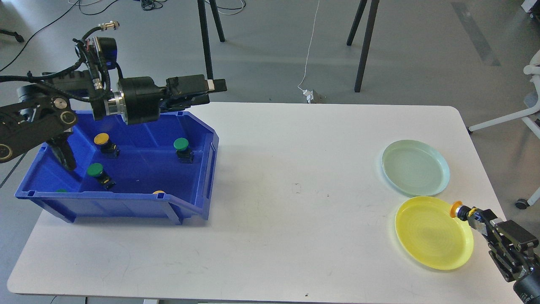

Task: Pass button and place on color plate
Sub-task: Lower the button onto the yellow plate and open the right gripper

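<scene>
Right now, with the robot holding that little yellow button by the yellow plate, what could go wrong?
1. The right end effector holds the yellow button at the very rim of the yellow plate. Released here, it might land on the edge and roll onto the table.
2. The green plate lies close by, so a bouncing button could end up on the wrong color.
3. The left end effector hangs over the blue bin; lowering carelessly might bump its wall.

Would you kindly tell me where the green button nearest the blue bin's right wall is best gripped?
Grip the green button by its black body just under the cap, coming from above. It stands nearly upright with the wide round cap on top, and the bin walls block a side approach.
</scene>
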Robot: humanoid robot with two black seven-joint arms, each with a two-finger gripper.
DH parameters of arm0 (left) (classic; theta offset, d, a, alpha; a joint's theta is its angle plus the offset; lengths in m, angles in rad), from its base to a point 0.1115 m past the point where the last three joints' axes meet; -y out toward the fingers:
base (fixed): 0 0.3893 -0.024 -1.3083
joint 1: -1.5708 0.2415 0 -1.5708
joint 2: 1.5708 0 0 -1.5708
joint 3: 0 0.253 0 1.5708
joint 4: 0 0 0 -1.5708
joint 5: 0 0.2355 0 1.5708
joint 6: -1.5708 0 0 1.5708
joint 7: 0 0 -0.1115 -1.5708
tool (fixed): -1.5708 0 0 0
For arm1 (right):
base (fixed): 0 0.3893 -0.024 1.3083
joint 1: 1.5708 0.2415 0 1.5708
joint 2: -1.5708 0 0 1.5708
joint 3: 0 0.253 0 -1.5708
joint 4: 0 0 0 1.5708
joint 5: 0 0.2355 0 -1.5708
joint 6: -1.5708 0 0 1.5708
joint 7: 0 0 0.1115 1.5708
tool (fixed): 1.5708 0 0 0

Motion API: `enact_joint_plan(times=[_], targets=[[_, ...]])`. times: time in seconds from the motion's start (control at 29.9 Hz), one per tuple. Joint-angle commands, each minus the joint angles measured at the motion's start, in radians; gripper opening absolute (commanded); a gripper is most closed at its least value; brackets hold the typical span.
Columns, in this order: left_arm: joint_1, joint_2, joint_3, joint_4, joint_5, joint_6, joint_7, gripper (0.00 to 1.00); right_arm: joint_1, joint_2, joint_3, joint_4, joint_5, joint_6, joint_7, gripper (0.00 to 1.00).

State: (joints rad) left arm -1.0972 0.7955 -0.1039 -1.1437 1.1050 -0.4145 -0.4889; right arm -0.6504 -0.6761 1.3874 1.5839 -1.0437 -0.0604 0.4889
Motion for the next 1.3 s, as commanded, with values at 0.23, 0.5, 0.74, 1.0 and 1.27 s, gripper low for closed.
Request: enact_joint_plan(times=[0.23,0.5,0.74,1.0,1.27], targets=[[-0.021,0.084,0.286,0.180,0.372,0.214,0.000,1.00,0.144,0.003,-0.214,-0.122,-0.015,-0.200,0.000,0.03],[0.014,0.079,0.313,0.327,0.463,0.215,0.000,1.00,0.199,0.006,-0.281,-0.182,-0.007,-0.248,0.000,0.27],[0.051,0.076,0.314,0.361,0.484,0.215,0.000,1.00,0.207,0.003,-0.274,-0.159,0.001,-0.269,0.000,0.98],[0.126,0.018,0.314,0.482,0.483,0.229,0.000,1.00,0.245,-0.010,-0.211,-0.067,0.001,-0.260,0.000,0.98],[0.138,-0.015,0.311,0.529,0.477,0.246,0.000,1.00,0.321,-0.008,-0.199,-0.056,0.002,-0.259,0.000,0.98]])
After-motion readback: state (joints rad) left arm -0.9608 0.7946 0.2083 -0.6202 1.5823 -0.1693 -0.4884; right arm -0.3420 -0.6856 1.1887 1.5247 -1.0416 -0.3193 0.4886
